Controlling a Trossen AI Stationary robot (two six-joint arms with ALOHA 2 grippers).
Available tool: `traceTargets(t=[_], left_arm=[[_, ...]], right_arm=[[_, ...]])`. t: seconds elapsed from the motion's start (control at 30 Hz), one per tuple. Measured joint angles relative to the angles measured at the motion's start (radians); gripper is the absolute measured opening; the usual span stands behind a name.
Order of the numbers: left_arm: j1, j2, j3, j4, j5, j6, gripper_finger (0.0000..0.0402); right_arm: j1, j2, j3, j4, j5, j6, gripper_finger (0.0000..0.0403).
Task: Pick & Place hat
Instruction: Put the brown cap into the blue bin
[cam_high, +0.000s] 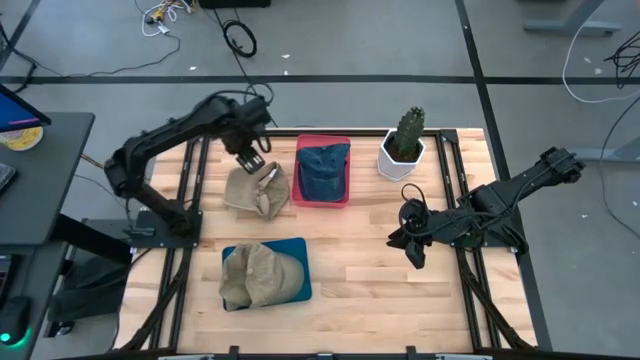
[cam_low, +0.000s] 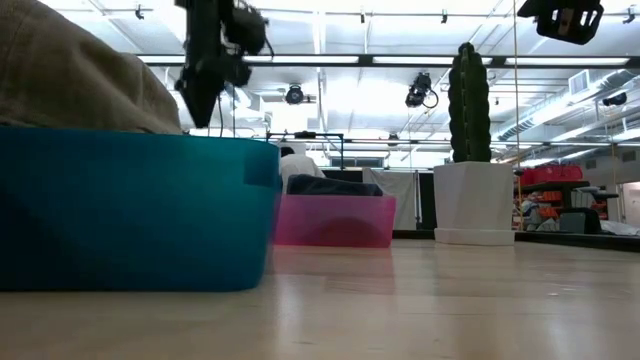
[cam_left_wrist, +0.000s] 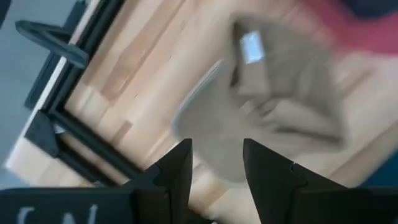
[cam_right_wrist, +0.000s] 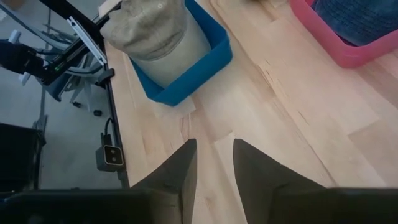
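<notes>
Tan fabric hat (cam_high: 256, 190) lies crumpled on the pale wooden worktop (cam_high: 350, 260), just beside the pink plastic bin (cam_high: 322, 198), with the left claw (cam_high: 252, 157) poised over its upper edge.

Left claw: fingers (cam_left_wrist: 177, 171) parted with a clear gap, nothing between them; the hat sits beyond the tips in the left wrist view. Right claw (cam_high: 412, 245): hangs over bare worktop at the right side, well apart from the hat, fingers (cam_right_wrist: 180, 171) slightly parted and holding nothing. A second tan hat (cam_high: 252, 275) rests in the blue plastic bin (cam_high: 296, 250) at the front. A folded dark blue cloth item (cam_high: 324, 168) fills the pink bin. A green cactus in a white pot (cam_high: 403, 145) stands to that bin's right.
</notes>
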Motion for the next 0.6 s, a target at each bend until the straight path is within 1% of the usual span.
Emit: traceTargets(t=[0.13, 0.23, 0.4, 0.53, 0.6], left_arm=[[0.055, 0.086, 0.000, -0.045, -0.001, 0.084, 0.0150], [0.092, 0.140, 0.000, -0.055, 0.003, 0.124, 0.0166], [0.146, 0.197, 0.000, -0.048, 0.030, 0.160, 0.0219], [0.177, 0.229, 0.000, -0.046, 0.107, 0.244, 0.0262], [0.185, 0.245, 0.000, -0.039, 0.119, 0.290, 0.0275]], right_arm=[[0.000, 0.000, 0.000, 0.025, 0.000, 0.000, 0.0107], [0.000, 0.000, 0.000, 0.045, 0.000, 0.000, 0.0107], [0.000, 0.000, 0.000, 0.049, 0.001, 0.025, 0.0107], [0.000, 0.000, 0.000, 0.049, 0.001, 0.048, 0.0107], [0.000, 0.000, 0.000, 0.049, 0.002, 0.062, 0.0107]])
